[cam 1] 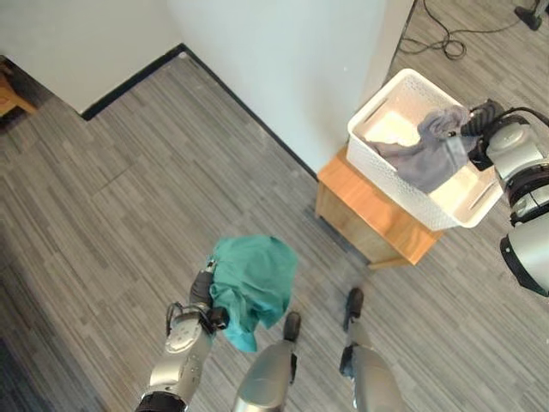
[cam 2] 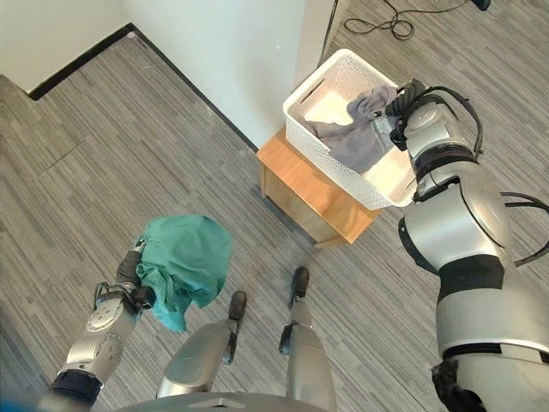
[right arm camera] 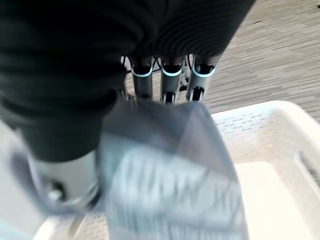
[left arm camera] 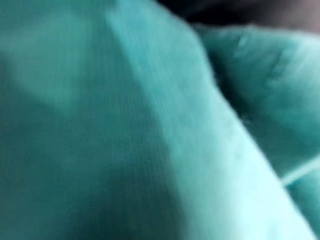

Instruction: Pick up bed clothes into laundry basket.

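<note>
Two cloths: grey one (cam 1: pixel 433 150) drapes over right fingers (right arm camera: pixel 170 80) above basket (cam 1: pixel 377 107).

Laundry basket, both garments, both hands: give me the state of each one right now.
Laundry basket: upright on the wooden stand, grey garment partly inside.
Grey garment: draped over the right fingers, hanging into the basket.
Green garment: bunched, lifted off the floor.
Left hand: shut on the green garment.
Right hand: opening to release the grey garment.
</note>
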